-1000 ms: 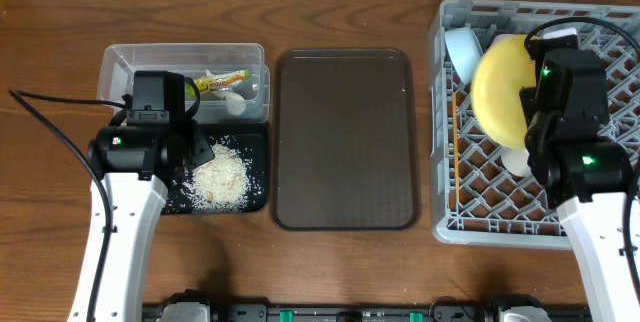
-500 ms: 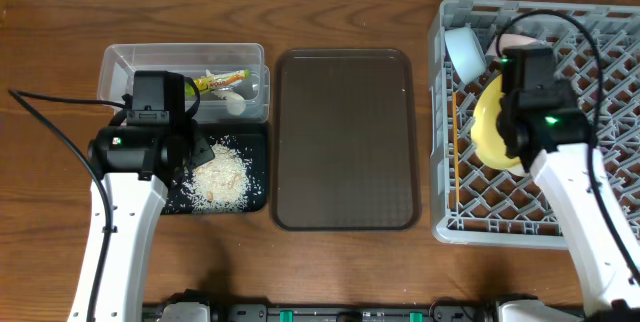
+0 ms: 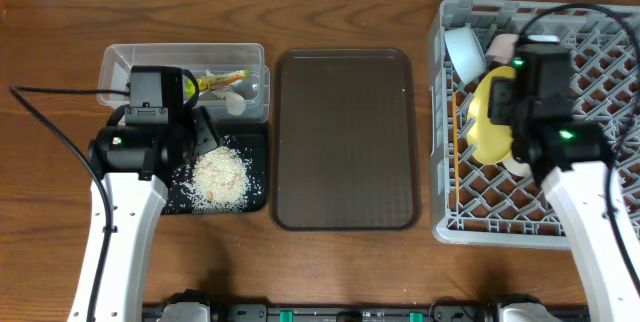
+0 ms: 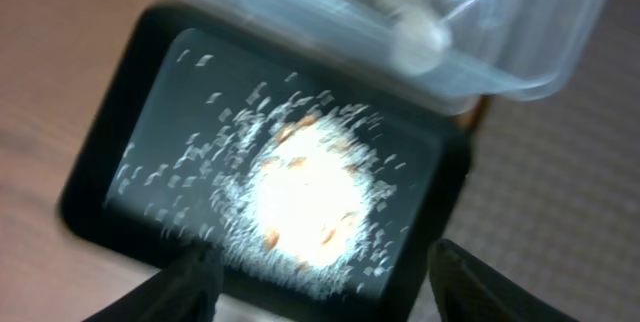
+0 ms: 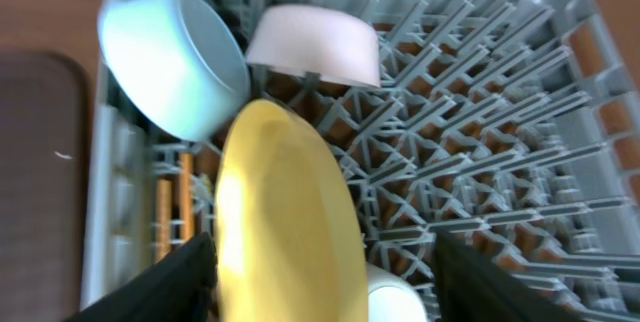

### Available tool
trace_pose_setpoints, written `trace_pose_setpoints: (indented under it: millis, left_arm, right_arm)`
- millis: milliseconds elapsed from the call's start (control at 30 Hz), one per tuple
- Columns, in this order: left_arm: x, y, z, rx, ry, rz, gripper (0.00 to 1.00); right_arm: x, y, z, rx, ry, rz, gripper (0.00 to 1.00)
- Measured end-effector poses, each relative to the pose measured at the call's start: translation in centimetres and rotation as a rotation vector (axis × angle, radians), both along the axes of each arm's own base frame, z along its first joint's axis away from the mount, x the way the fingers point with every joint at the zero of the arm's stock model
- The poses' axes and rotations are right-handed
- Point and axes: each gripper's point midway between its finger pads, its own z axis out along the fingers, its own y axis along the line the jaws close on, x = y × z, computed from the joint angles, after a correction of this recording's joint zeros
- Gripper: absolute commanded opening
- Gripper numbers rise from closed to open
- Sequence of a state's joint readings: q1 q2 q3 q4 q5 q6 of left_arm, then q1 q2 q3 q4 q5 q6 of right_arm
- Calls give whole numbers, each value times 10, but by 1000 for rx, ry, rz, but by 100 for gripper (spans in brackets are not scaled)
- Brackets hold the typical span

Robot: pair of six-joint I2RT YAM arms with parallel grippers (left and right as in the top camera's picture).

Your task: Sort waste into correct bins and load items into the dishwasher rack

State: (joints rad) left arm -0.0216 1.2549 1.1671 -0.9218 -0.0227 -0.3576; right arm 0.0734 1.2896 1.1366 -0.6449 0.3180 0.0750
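Observation:
The yellow plate (image 5: 285,222) stands on edge in the grey dishwasher rack (image 3: 600,32), between the fingers of my open right gripper (image 5: 335,292); only a gap shows on its right side. Around it in the rack are the light blue bowl (image 5: 175,62), white bowl (image 5: 315,47), pale cup (image 5: 395,297) and chopsticks (image 5: 165,217). My left gripper (image 4: 335,292) hangs open and empty over the black tray (image 3: 255,197), which holds the rice scraps (image 3: 220,174). The clear tub (image 3: 120,67) holds the wrapper (image 3: 222,80) and tissue (image 3: 235,104).
A large brown serving tray (image 3: 345,137) lies between the bins and the rack. The right half of the rack shows bare pegs. Wooden tabletop runs along the front and far left.
My right gripper has opened and let go of the yellow plate, which now stands on edge in the rack. The left gripper has opened wider over the rice.

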Motion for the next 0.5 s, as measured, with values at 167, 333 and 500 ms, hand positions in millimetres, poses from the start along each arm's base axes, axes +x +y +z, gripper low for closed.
trace_pose_setpoints:
  millis: [167, 333, 500]
  left_arm:
    - [7, -30, 3, -3, -28, -180, 77]
    - [-27, -53, -18, 9, 141, -329, 77]
    - [-52, -53, -26, 13, 243, -361, 77]
  right_arm:
    - [-11, 3, 4, 173, -1, 81, 91]
    - [-39, 14, -19, 312, 141, 139, 88]
    - [-66, 17, -38, 369, 262, 102, 88]
